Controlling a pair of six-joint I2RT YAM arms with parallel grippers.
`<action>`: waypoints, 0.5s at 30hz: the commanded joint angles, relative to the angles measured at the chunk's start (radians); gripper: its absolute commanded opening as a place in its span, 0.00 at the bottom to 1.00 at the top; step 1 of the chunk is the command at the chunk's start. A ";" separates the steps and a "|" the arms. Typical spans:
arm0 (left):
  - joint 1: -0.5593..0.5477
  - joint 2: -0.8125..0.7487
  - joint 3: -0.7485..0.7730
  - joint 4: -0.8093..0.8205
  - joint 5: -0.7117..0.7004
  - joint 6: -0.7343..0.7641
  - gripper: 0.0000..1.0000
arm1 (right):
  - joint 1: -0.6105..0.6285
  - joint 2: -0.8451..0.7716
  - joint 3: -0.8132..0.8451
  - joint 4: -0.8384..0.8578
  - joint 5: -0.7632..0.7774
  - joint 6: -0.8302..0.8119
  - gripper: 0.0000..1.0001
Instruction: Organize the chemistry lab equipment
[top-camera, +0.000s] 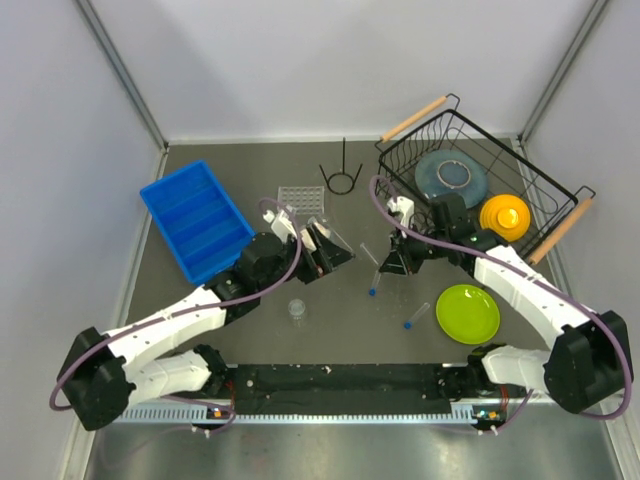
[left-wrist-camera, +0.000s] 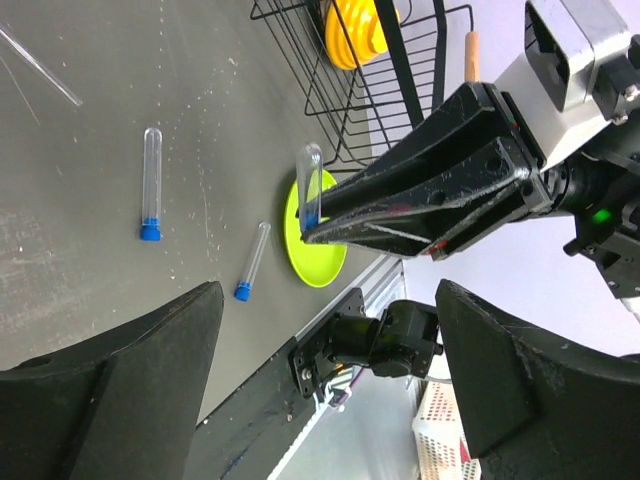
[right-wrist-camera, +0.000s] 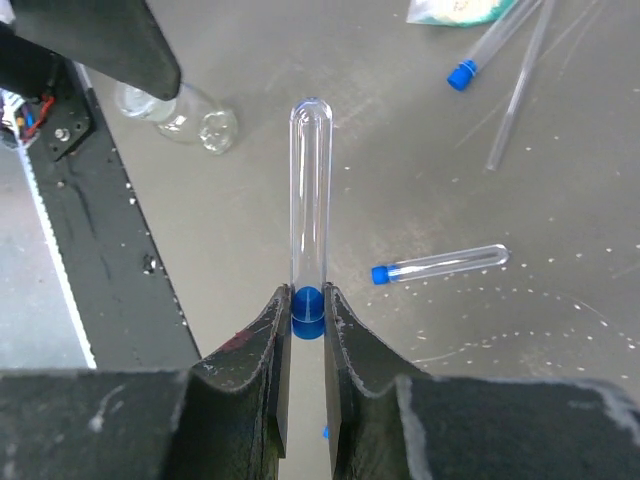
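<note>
Dark grey desk (top-camera: 250, 340) is enclosed by pale walls, and the sorting on it is judged to be at an early stage. Nearest the arm bases, a small clear cup (top-camera: 297, 311) is seen standing alone. A loose tube (top-camera: 414, 318) is left lying just beside the green plate (top-camera: 468, 312), and a second loose tube (top-camera: 374, 285) lies a little further in. Above the middle of the desk, the held tube (right-wrist-camera: 309, 190) is grasped at its blue cap by the right hand (right-wrist-camera: 305, 300), its clear end pointing away from the fingers. The left hand (left-wrist-camera: 328, 288) is spread wide and nothing is carried in it. Further back, the grid rack (top-camera: 300, 196) is found near the ring stand (top-camera: 341, 178), and no tube can be made out in it. At least three tubes are therefore judged to be left to place.
</note>
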 joint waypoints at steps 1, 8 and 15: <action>0.002 0.020 0.104 -0.028 -0.019 0.038 0.91 | -0.006 -0.003 0.042 0.017 -0.074 0.022 0.11; 0.002 -0.054 0.135 -0.281 -0.173 0.204 0.92 | -0.006 0.017 0.017 -0.002 0.217 -0.050 0.11; 0.002 -0.133 0.156 -0.520 -0.339 0.363 0.92 | -0.006 0.162 -0.037 -0.006 0.512 -0.125 0.12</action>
